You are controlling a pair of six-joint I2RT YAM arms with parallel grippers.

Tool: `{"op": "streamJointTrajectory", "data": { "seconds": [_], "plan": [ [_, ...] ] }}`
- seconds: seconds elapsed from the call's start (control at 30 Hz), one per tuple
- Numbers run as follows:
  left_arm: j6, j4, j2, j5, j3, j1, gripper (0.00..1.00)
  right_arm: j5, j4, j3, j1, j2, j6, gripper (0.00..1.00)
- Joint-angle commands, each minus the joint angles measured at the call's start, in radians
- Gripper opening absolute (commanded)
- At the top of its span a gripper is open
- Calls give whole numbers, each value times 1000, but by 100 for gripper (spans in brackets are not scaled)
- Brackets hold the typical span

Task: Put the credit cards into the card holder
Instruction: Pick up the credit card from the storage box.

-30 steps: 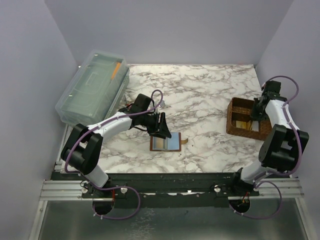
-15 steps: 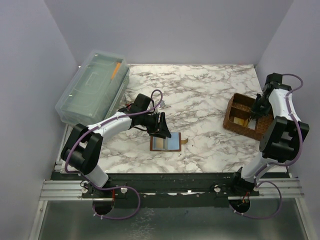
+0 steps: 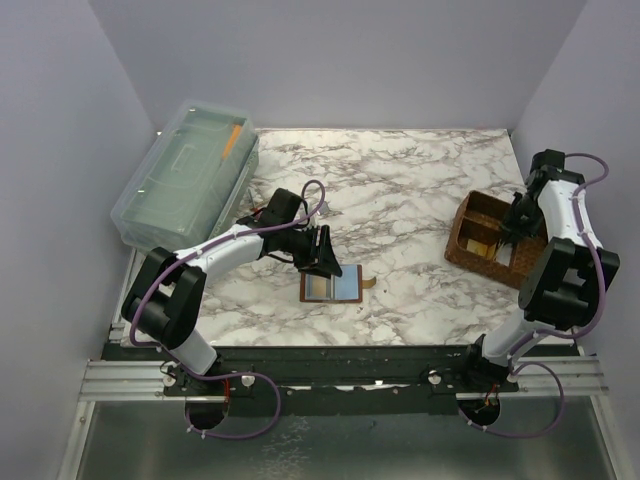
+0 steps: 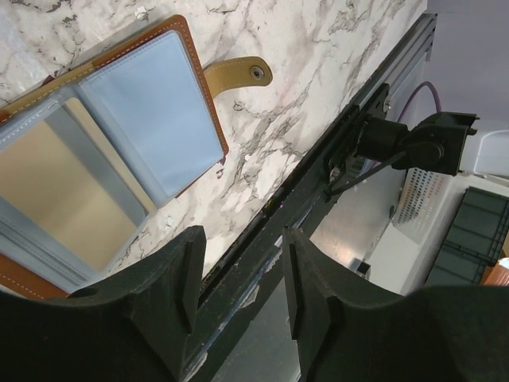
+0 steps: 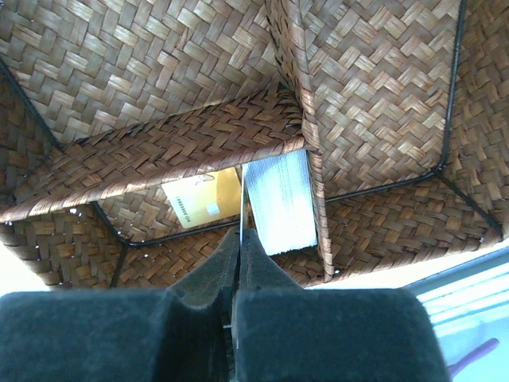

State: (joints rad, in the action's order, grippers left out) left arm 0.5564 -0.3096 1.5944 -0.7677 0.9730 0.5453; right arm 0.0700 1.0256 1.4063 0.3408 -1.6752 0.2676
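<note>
Big brown woven divided basket (image 5: 358, 79) surrounds my right gripper (image 5: 240, 235), whose fingers are clenched on the thin edge of a pale grey credit card (image 5: 278, 203). The open tan leather wallet (image 4: 119, 135) lies flat just beyond my left gripper (image 4: 238, 278). Its fingers are spread and hold nothing.

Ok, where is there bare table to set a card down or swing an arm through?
Free: the broad marble table between the card holder and the basket, and the back strip right of the plastic box. Crowded: left fingers at the card holder, right fingers in the basket on a credit card.
</note>
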Motion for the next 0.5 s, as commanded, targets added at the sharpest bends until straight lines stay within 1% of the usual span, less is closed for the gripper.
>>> {"op": "streamJointTrajectory", "data": {
  "seconds": [0.0,0.07,0.17,0.23,0.47],
  "plan": [
    [-12,24,-24,-28,-10,-2,49,10,6,-22,-27,27,-41,0],
    [-12,34,-30,-30,-11,-2,50,-70,12,-31,-31,10,-26,0],
    [-8,47,-26,-51,-13,2,50,-244,-23,-70,-31,13,5,0],
    [2,61,-27,-66,-12,16,51,-326,-49,-95,-31,13,29,0],
    [58,73,-45,-34,54,136,51,-401,-263,-248,-19,96,180,0]
  ]
}}
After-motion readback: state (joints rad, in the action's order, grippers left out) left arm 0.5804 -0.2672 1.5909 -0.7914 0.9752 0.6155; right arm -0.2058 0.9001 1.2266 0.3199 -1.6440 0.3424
